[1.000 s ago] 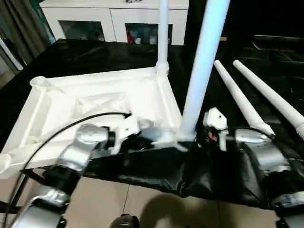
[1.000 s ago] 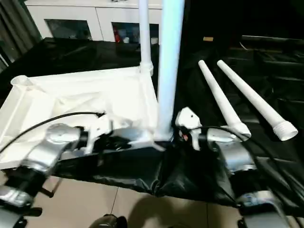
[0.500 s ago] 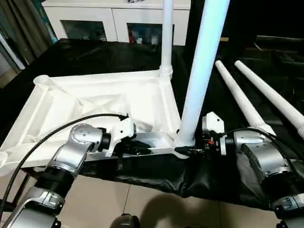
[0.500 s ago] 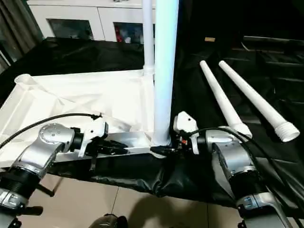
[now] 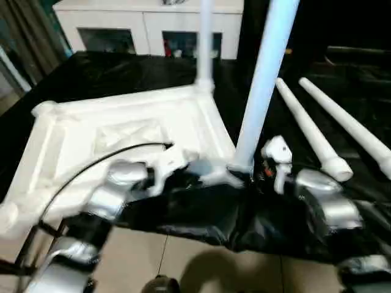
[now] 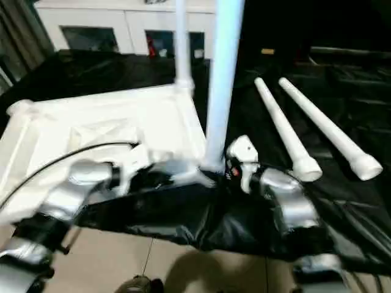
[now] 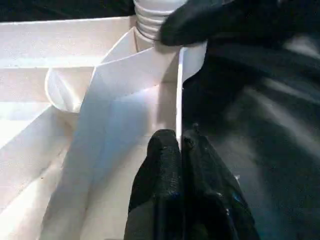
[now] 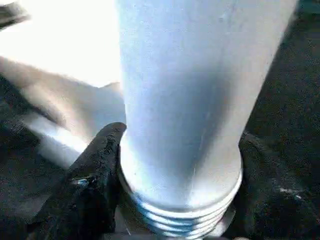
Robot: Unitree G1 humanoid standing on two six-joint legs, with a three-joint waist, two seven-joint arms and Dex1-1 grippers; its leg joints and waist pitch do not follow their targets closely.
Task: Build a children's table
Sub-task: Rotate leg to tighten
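The white tabletop (image 5: 122,140) lies underside up across the centre-left of the head views, its ribs and round corner sockets facing the camera, on a surface (image 5: 110,73) covered in black cloth. A leg (image 5: 204,43) stands upright in the far corner socket, in the upper middle of the frame. A second leg (image 5: 263,85), nearer and looking thicker, rises from the near right corner of the tabletop and runs out of the top of the frame; in the right wrist view its threaded end (image 8: 180,210) sits at the socket with some thread rings still showing. The right claw (image 8: 175,195) is closed around this leg just above the threads, one black finger (image 8: 95,175) on each side of the tube. The left claw (image 7: 180,145) is pinched on the thin near edge wall of the tabletop, close to the same corner, its two fingers (image 7: 162,170) pressed together with the white rim between them. Two more legs (image 5: 308,131) lie loose on the black cloth at the right of the frame, side by side and slanting away toward the upper middle, their threaded ends nearest the camera. A white cabinet (image 5: 146,27) with glass doors stands along the top of the frame, and beige floor tiles (image 5: 183,262) show at the bottom.
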